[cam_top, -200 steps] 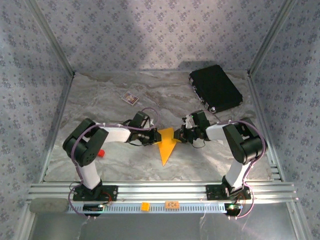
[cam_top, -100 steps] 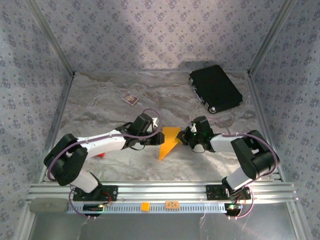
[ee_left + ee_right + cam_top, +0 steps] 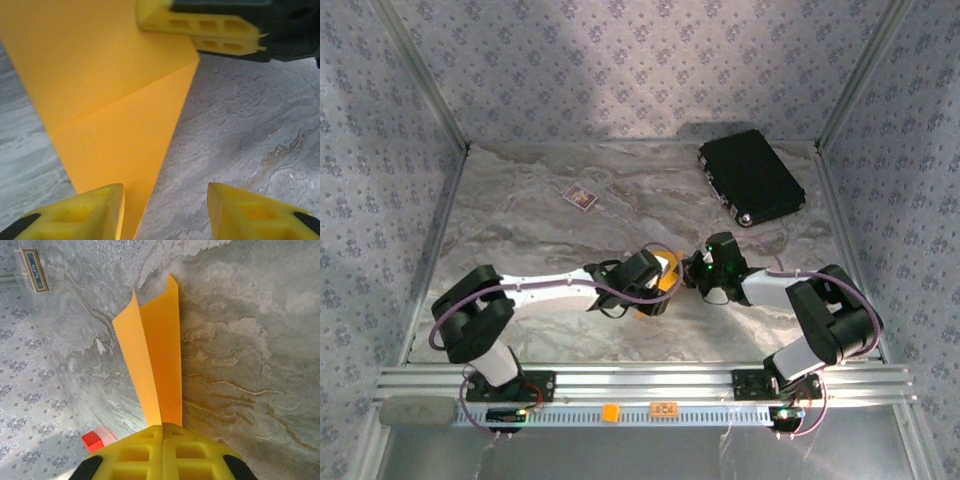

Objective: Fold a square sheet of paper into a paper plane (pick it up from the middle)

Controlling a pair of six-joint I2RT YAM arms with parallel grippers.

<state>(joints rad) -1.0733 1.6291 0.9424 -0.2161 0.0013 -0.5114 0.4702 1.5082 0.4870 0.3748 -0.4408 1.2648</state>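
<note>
Reaching across the marbled table (image 3: pixel 520 230), the left end effector (image 3: pixel 165 192) has its yellow fingers (image 3: pixel 90 215) spread. One tip sits over the paper's pointed end, and nothing is clamped between them. Just right of it, at the table's middle, is the paper plane (image 3: pixel 110 100), an orange-yellow pointed shape with a centre crease and its two flaps raised in a shallow V. At its right edge the right end effector (image 3: pixel 162 432) is pressed together, pinching the paper's layers.

The likely risk is that only one pinch holds this thin paper. A pull or twist from the right could drag the plane, spring the fold open or tear the edge. Left fingers landing off the crease could set a crooked fold.

Print on the small card (image 3: pixel 580 197) and the rail's orange tag (image 3: pixel 665 408) is too small to read. The black case (image 3: pixel 750 178) shows no brand.
</note>
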